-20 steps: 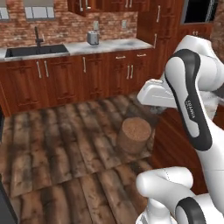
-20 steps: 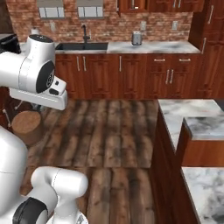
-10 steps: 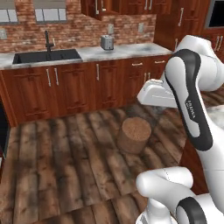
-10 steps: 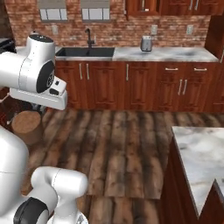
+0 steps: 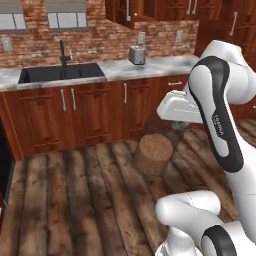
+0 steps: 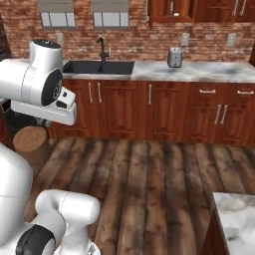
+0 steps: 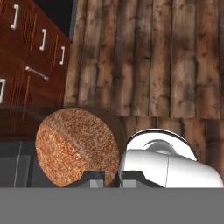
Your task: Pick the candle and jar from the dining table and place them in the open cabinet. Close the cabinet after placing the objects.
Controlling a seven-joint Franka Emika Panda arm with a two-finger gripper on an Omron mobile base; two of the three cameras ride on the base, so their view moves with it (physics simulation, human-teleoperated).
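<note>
Reddish-brown wooden wall cabinet sits at 12 o'clock in left base view, above silver toaster on the worktop. A corner of the white-grey marble dining table lies at 5 o'clock in right base view. Clear glass jar w/ brown granular fill hangs under the hand, over the floor. Gripper looks pinched on its rim, 2 tips nearly together. That's a thin hold, so drive smooth, keep wrist level, and lift only once square to the shelf.

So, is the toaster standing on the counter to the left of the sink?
No, the toaster stands on the marble counter to the right of the black sink.
</note>
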